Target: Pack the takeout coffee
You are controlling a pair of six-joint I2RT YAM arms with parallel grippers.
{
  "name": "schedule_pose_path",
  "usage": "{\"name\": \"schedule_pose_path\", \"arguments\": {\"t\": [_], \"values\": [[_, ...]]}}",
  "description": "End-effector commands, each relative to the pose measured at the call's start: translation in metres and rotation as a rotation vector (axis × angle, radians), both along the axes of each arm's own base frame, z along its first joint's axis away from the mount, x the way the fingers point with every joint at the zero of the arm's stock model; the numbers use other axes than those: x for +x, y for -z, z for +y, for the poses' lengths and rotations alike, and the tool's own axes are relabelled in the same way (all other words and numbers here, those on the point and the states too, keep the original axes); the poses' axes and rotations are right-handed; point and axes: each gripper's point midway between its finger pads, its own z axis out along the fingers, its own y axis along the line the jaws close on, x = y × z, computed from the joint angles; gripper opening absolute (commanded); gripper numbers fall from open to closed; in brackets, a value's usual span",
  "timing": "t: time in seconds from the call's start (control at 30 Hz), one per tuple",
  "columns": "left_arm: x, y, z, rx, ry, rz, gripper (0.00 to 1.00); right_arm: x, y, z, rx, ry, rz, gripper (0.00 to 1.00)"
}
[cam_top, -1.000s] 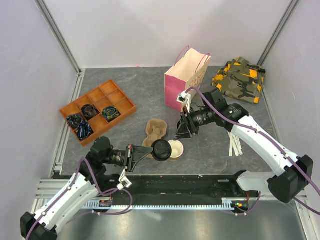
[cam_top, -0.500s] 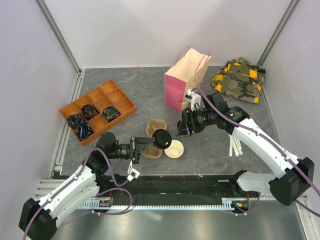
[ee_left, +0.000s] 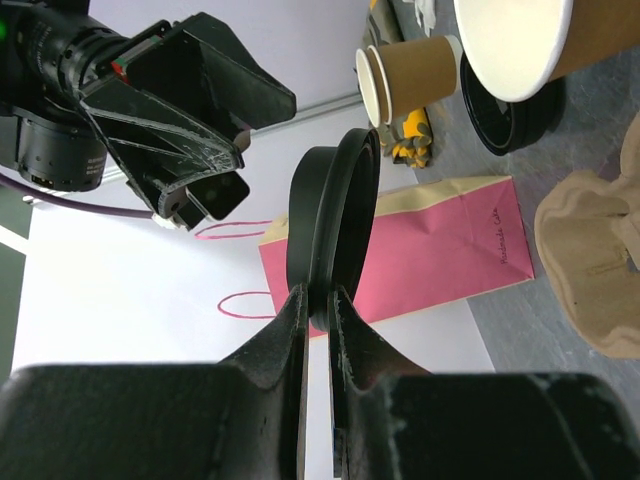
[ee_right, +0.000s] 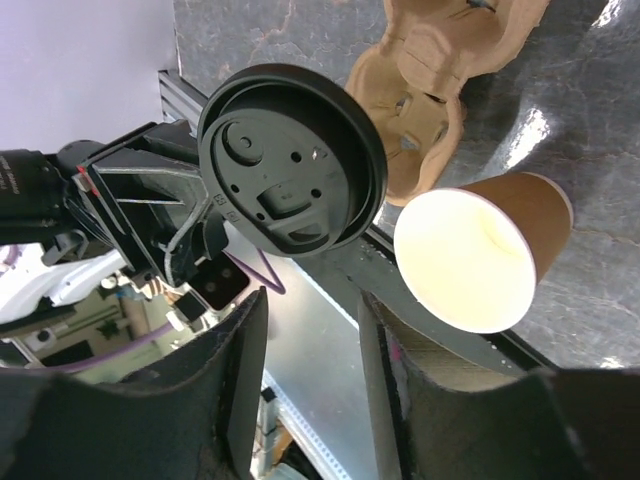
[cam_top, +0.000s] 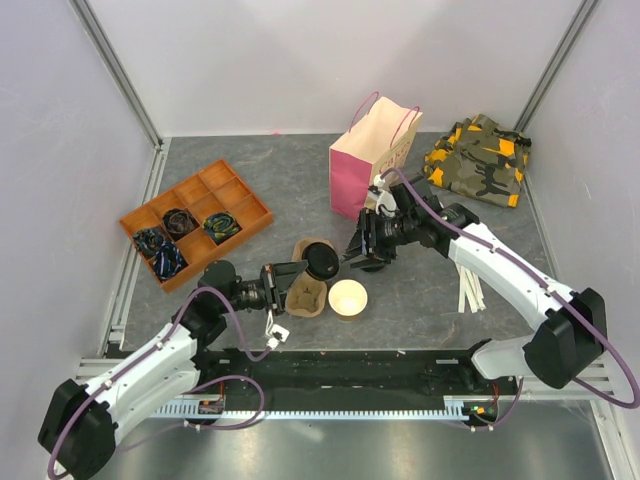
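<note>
Two parts made up the takeout coffee, and they were apart. The tan-brown paper cup, white inside, stood upright and uncovered on the grey table, just right of a brown moulded-pulp cup carrier. The round black plastic lid was held off the table, over the far end of the carrier in the top view.

The left gripper was clamped on the lid's rim, one finger on each face, with the lid standing edge-on between them. The right gripper was level with the lid and just beside it without touching. Its fingers were spread and nothing lay between them.

In the left wrist view, a second tan paper cup stood lidless farther back, and a second black lid lay flat on the table nearer the camera.

A pink paper bag with cord handles stood upright behind the right gripper. A camouflage cloth lay at the far right. An orange compartmented tray sat at the left.
</note>
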Motion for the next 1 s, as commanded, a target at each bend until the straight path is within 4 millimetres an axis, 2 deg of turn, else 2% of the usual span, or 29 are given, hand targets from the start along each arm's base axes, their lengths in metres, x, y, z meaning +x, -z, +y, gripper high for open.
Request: {"name": "schedule_pose_path", "arguments": {"t": [0.0, 0.17, 0.3, 0.67, 0.77, 0.97], "values": [[0.0, -0.04, -0.006, 0.069, 0.031, -0.464, 0.02, 0.003, -0.007, 0.009, 0.048, 0.035, 0.043, 0.49], [0.002, -0.037, -0.008, 0.082, 0.037, -0.476, 0.02, 0.006, -0.004, 0.011, 0.052, 0.059, 0.062, 0.46], [0.006, -0.037, -0.01, 0.088, 0.036, -0.482, 0.02, 0.007, 0.008, 0.01, 0.032, 0.086, 0.097, 0.46], [0.01, -0.042, -0.013, 0.088, 0.032, -0.496, 0.02, 0.026, 0.028, 0.008, -0.033, 0.183, 0.164, 0.37], [0.01, -0.042, -0.014, 0.088, 0.035, -0.499, 0.02, 0.029, 0.029, 0.01, -0.032, 0.19, 0.174, 0.34], [0.011, -0.04, -0.017, 0.098, 0.038, -0.501, 0.02, 0.029, 0.029, 0.013, -0.015, 0.191, 0.201, 0.34]]}}
